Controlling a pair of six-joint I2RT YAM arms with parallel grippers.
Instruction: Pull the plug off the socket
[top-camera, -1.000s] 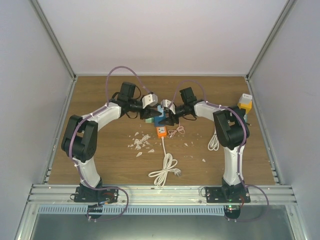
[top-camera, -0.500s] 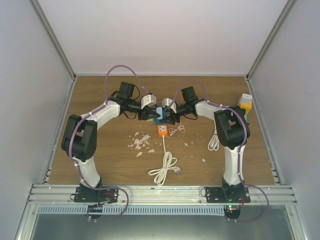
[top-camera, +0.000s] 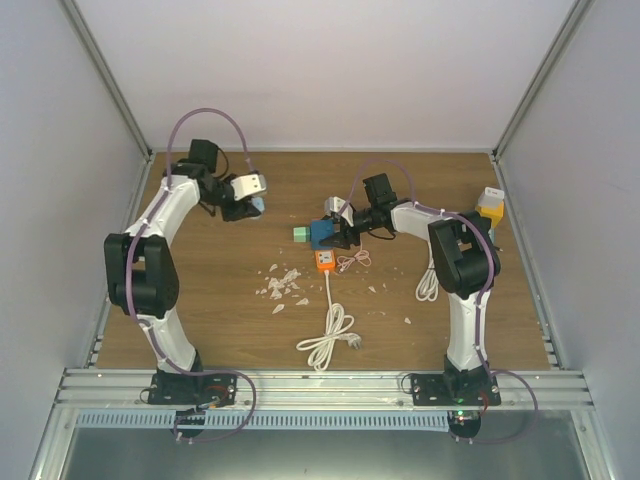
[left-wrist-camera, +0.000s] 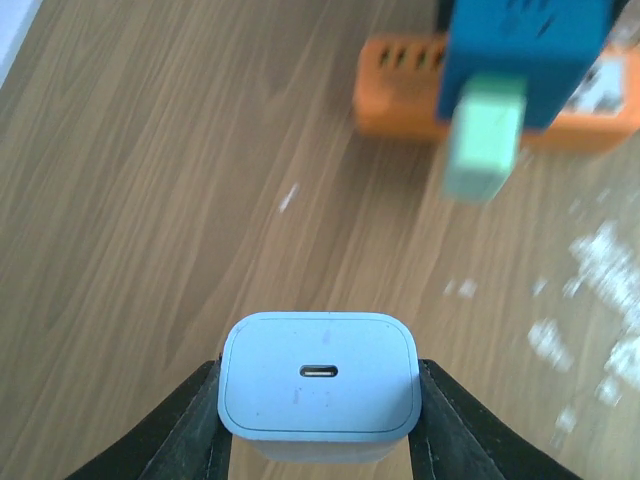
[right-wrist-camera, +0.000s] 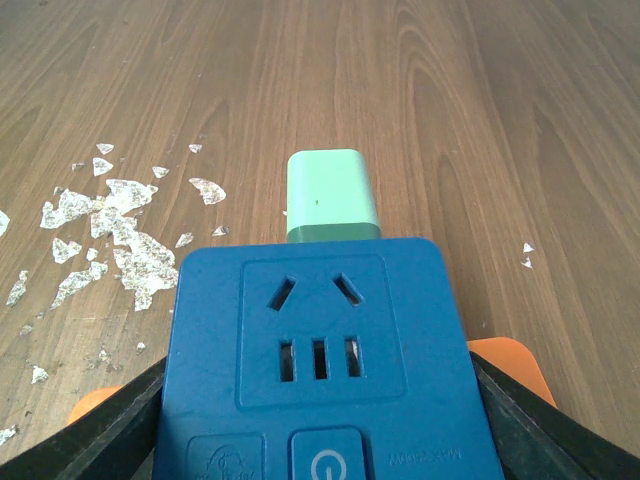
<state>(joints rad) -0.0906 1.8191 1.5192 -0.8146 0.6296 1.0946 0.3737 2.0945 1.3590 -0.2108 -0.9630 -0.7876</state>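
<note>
Left tool swings clear, gripping light blue plug | right tool clamps blue socket | pull looks done; green plug stays in

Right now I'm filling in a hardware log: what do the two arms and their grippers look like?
Both the left arm and right arm have white shells, black joints and a lilac cable looping alongside. The left gripper and right gripper have black fingers.
</note>
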